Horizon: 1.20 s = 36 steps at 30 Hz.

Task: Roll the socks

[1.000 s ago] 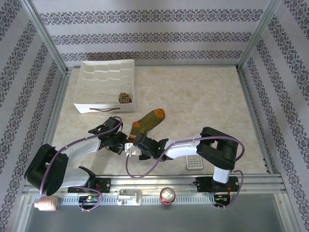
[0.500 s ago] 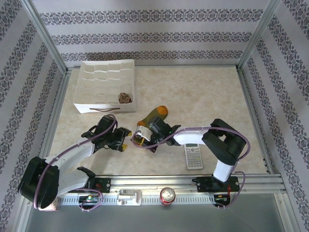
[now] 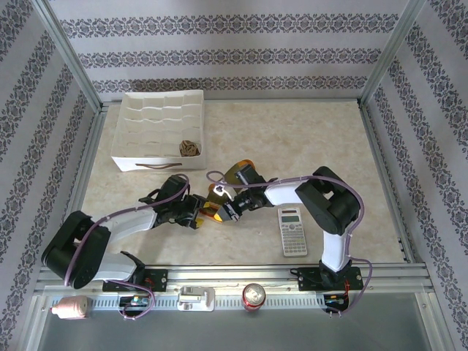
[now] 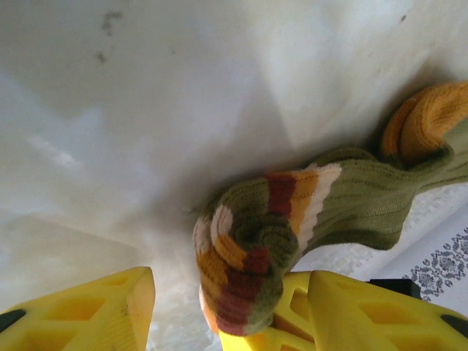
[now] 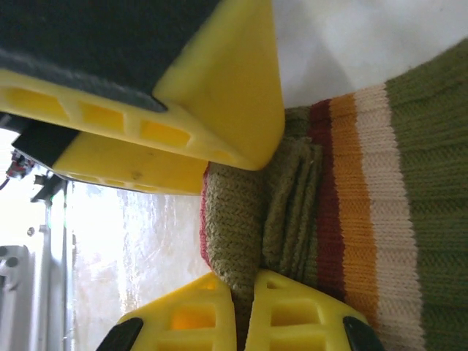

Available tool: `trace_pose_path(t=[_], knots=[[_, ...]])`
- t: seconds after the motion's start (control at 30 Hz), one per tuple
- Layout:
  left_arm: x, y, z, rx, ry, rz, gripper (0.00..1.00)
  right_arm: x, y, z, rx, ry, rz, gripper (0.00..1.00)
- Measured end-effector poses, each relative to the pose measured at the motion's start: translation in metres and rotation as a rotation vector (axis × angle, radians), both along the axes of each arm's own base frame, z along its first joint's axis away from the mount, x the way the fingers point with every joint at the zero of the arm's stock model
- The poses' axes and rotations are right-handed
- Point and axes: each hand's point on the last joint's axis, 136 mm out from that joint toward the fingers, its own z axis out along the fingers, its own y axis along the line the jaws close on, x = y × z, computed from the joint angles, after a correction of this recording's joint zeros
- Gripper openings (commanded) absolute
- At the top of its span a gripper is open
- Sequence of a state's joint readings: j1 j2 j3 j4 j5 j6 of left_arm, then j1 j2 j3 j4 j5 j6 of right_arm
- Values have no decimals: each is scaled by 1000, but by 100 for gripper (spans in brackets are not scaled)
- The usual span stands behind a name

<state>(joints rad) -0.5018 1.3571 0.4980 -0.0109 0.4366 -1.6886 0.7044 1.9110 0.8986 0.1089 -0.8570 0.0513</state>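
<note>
Table, pale like stone, with flowery walls around. Green sock lying near the middle, stripy end rolled up. Right gripper pinched tight on the roll. Left gripper open around the roll. Brown sock in white box.

- A robotics test cell dressed as a home: patterned wallpaper hung in panels between bare aluminium posts.
- A marble-look table ended at a metal rail, where two robot arms were bolted.
- A divided white box, a calculator and a drink can added household touches.
</note>
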Motion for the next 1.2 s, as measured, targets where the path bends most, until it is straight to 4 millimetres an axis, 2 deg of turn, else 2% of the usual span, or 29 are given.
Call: trace_pose_path(t=[0.1, 0.2, 0.3, 0.37, 0.47, 0.5, 0.6, 0.73, 0.9, 0.97, 1.07, 1.2], knots=[[1, -4, -5, 0, 19, 0, 50, 0, -1, 0, 15, 54, -7, 0], [0, -6, -8, -1, 37, 6, 38, 0, -2, 0, 22, 92, -13, 0], [-1, -7, -11, 4, 61, 12, 12, 0, -1, 1, 30, 125, -10, 0], [1, -10, -9, 10, 67, 14, 0, 0, -2, 1, 29, 139, -12, 0], [-4, -8, -8, 29, 100, 13, 0, -1, -2, 1, 27, 141, -10, 0], [-7, -7, -8, 33, 114, 12, 0, -3, -2, 2, 25, 134, -4, 5], [-21, -3, -5, 45, 157, 9, 0, -14, -1, 3, 2, 72, 16, 33], [-42, 9, -3, 71, 218, 29, 0, -36, -9, 15, -47, -146, 53, 49], [-58, 18, -8, 98, 286, 50, 0, -54, -3, 50, -47, -536, 138, 53], [-58, 19, -9, 97, 299, 56, 0, -59, 4, 55, -59, -648, 167, 54], [-59, 18, -10, 92, 317, 55, 0, -69, 10, 47, -105, -752, 217, 54], [-57, 17, -11, 84, 333, 58, 0, -75, 17, 24, -188, -824, 266, 53]])
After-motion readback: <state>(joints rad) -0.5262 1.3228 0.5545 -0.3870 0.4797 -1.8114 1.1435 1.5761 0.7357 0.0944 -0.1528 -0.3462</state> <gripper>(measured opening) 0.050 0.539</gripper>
